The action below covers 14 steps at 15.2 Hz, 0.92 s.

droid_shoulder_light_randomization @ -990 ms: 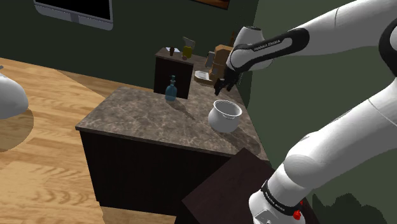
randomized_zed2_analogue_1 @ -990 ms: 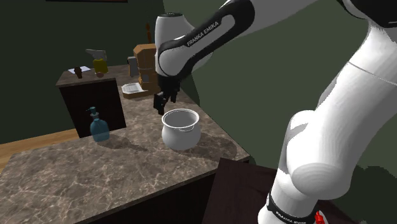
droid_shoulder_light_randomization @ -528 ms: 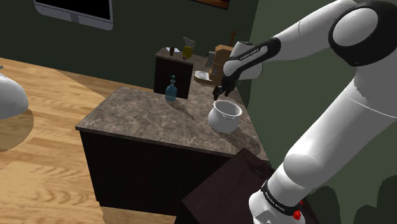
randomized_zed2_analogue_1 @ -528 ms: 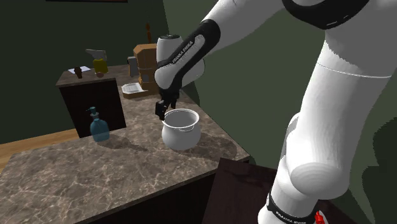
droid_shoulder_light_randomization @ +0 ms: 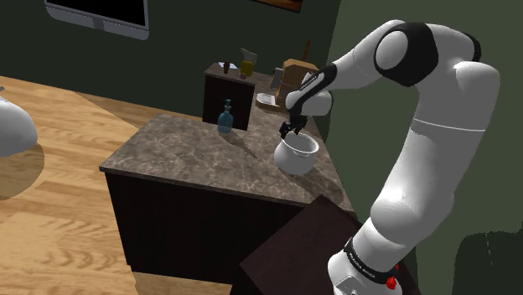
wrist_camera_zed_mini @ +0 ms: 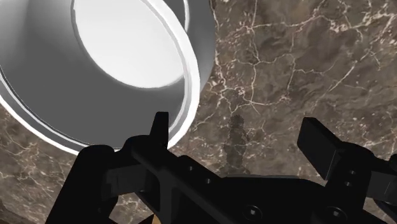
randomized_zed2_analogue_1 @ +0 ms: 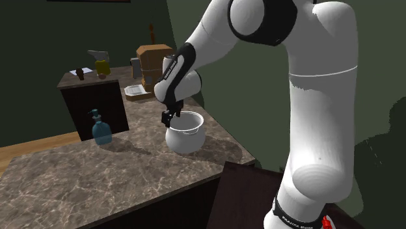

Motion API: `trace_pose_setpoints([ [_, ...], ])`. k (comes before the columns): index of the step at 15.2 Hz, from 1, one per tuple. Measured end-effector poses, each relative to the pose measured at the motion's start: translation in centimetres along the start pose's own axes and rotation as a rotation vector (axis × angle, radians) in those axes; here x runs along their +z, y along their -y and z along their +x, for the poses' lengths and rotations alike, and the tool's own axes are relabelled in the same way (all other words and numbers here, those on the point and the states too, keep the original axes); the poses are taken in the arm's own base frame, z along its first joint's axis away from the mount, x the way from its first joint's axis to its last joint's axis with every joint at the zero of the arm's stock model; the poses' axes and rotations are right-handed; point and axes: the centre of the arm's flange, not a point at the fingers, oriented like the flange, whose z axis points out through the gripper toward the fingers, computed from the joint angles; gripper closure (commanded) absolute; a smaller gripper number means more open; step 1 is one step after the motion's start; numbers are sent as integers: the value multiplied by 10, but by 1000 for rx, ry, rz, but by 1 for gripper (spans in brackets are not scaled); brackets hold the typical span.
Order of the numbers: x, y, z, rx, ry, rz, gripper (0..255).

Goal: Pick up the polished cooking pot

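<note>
Pot (randomized_zed2_analogue_1: pixel 185 135) sits on the table (randomized_zed2_analogue_1: pixel 78 177), not yet lifted. The pincer (wrist_camera_zed_mini: pixel 242 137) is spread across its rim, gripping nothing. Closing and raising look to be what is left.

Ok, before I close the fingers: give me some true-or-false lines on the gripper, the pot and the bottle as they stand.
1. The gripper has its fingers apart. True.
2. The white pot lies tipped on its side. False: it stands upright on the marble counter.
3. The gripper is at the pot's rim. True.
4. The blue bottle stands inside the pot. False: it stands on the counter, apart from the pot.
</note>
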Motion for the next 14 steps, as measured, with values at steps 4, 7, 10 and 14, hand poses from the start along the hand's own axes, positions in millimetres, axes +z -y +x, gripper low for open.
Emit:
trace_pose_setpoints([
  [4, 47, -24, 17, 11, 6, -3, 0],
  [7, 71, -36, 23, 17, 9, -4, 0],
  [10, 87, -37, 21, 18, 9, -4, 0],
  [14, 107, -35, 16, 18, 9, -4, 0],
])
